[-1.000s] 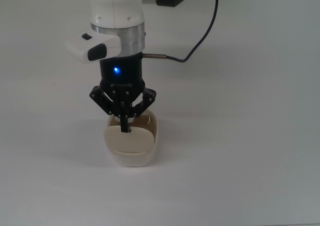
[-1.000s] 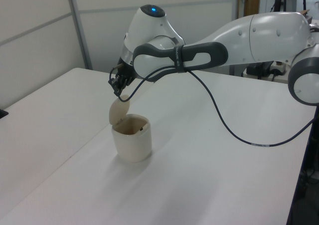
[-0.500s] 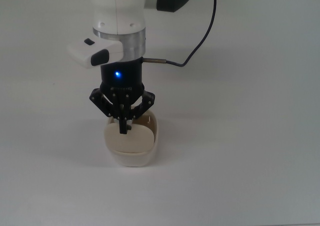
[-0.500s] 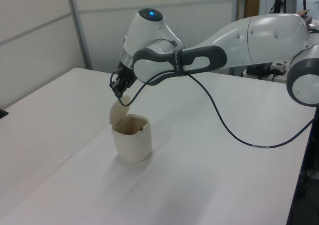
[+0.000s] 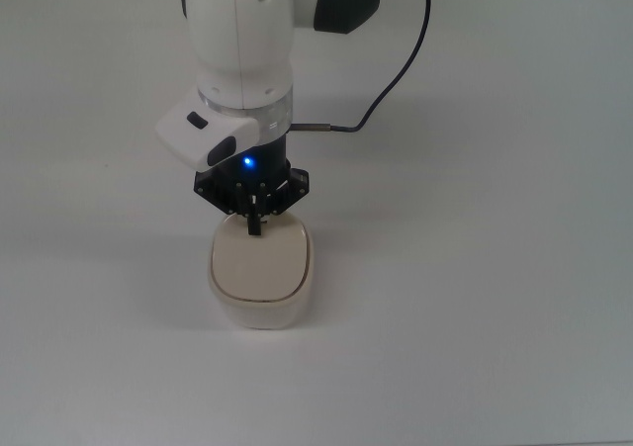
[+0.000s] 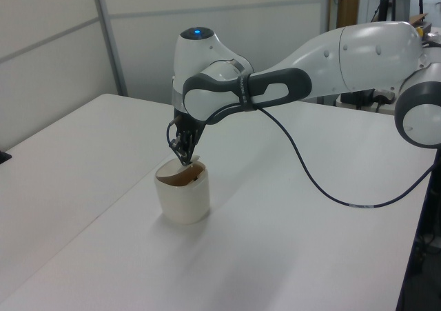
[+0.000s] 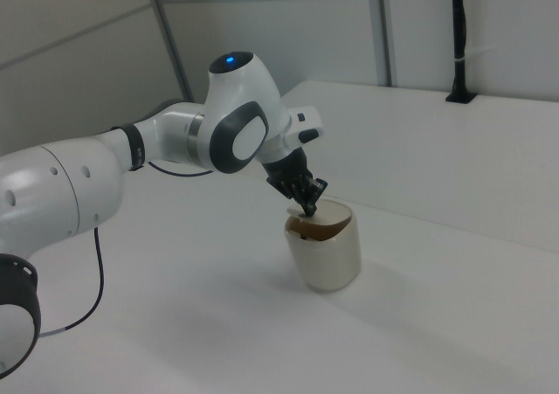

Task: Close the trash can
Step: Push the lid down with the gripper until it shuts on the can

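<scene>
Trash can (image 5: 260, 286), one, lid (image 5: 259, 263) nearly down, pressed by the shut jaws.

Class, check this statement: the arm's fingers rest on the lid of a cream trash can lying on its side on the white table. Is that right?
Not quite. The trash can stands upright on the table, as the left view shows. The rest holds: it is cream, and the fingers rest on its lid, which is lowered almost flat but still slightly ajar.
</scene>
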